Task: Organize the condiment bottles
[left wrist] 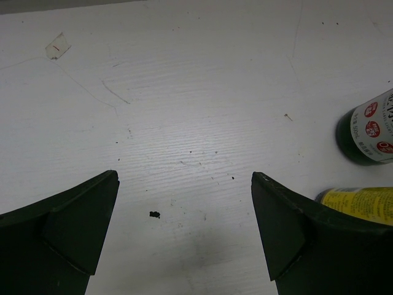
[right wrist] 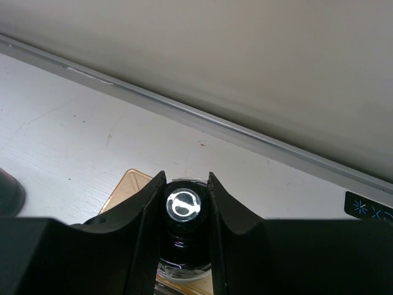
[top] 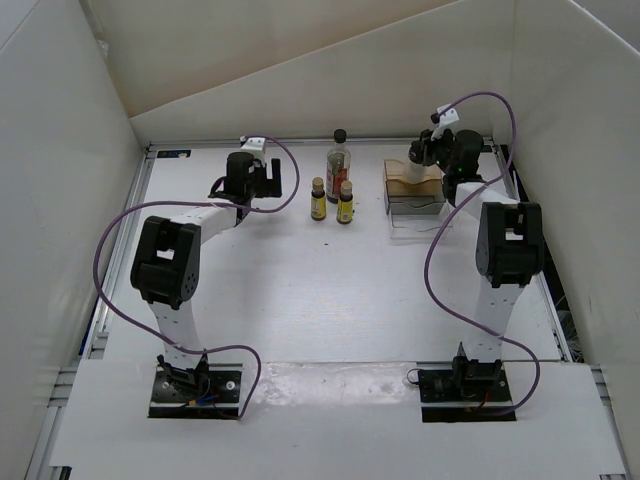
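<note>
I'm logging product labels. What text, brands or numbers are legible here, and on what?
Dark bottle, white label: red roundels and print, too blurred to read.
Yellow-labelled bottle: print unreadable.
Black-capped bottle: white emblem on cap, no letters.
Blue sticker: white symbols, no words.

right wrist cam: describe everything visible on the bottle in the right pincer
The short bottle stands upright, seen from above: a round black cap with a pale circular emblem, and a pale, clear-looking body. The right pincer is shut on it, fingers pressing both sides of the cap. It is over a tan holder near the back wall; whether it rests there or hangs lifted is unclear.
</note>
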`<state>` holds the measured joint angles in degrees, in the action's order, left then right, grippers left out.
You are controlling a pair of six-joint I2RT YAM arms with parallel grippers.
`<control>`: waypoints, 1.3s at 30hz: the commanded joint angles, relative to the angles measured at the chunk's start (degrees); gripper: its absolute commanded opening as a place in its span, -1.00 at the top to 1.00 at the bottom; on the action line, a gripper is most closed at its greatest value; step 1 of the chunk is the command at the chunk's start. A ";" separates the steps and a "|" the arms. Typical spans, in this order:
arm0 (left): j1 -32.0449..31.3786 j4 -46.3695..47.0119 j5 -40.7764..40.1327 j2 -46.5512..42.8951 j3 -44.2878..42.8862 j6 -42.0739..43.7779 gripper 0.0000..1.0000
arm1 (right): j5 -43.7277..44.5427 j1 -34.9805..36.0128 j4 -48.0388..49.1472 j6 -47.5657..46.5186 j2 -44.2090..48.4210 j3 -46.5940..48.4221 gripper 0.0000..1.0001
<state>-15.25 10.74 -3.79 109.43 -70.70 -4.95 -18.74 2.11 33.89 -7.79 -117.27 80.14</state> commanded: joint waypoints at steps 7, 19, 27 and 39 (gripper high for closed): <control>-0.49 0.33 0.72 1.05 -2.52 0.29 -0.99 | 0.02 -1.32 8.65 -0.29 0.91 0.89 1.00; -0.58 0.42 0.80 3.69 -4.53 0.20 -0.99 | -0.51 -3.16 8.12 -1.08 -3.22 2.39 1.00; -0.66 0.51 1.07 4.65 -5.33 0.20 -0.99 | -0.42 -3.69 8.74 -1.44 -3.58 1.43 1.00; -0.93 1.12 1.07 4.83 -4.63 -0.15 -0.99 | 0.46 -3.60 10.14 -0.91 -2.18 -1.91 -0.30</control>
<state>-15.77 10.87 -3.57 115.33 -74.32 -4.97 -19.14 -1.48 38.57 -8.21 -121.75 79.57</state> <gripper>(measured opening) 0.995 0.635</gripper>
